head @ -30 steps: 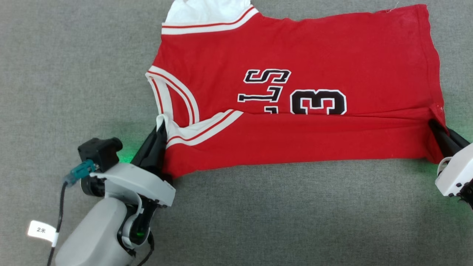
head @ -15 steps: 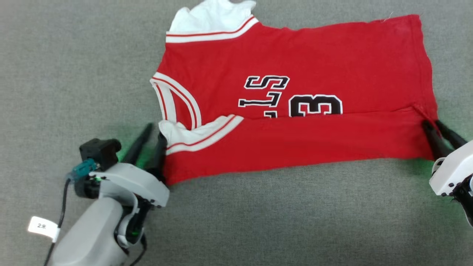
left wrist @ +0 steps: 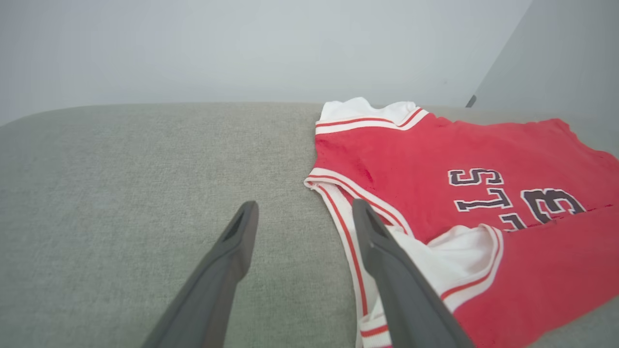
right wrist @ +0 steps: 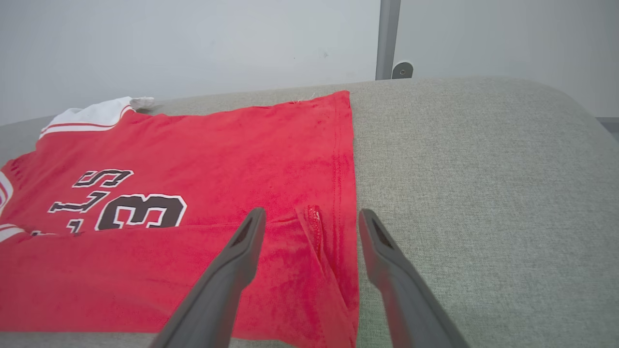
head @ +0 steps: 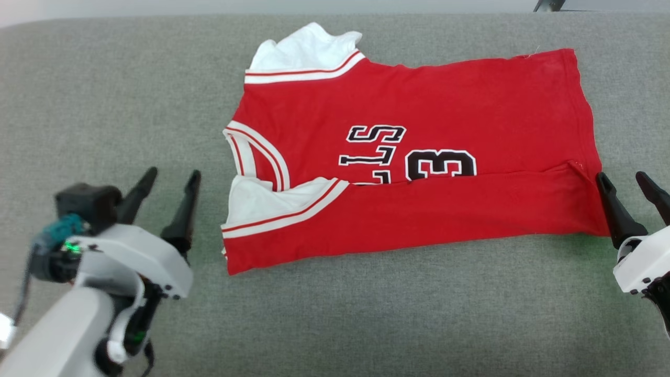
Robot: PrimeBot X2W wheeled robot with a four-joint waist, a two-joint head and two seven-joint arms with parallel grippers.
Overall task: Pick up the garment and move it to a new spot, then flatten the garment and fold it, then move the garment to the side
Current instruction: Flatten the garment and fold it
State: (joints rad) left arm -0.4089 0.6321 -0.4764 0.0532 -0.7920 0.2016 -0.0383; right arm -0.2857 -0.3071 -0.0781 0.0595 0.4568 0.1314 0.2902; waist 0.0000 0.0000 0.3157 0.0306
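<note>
Having just released the shirt (head: 419,209), now lying folded on the cushion (head: 104,104), the left gripper (head: 173,172) stands wide open beside its collar and the right gripper (head: 620,175) wide open at its hem, so one fold looks done.

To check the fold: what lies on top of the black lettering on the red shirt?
The garment's own near edge, folded over, covers the lower part of the lettering. The letters hidden beneath cannot be read.
</note>
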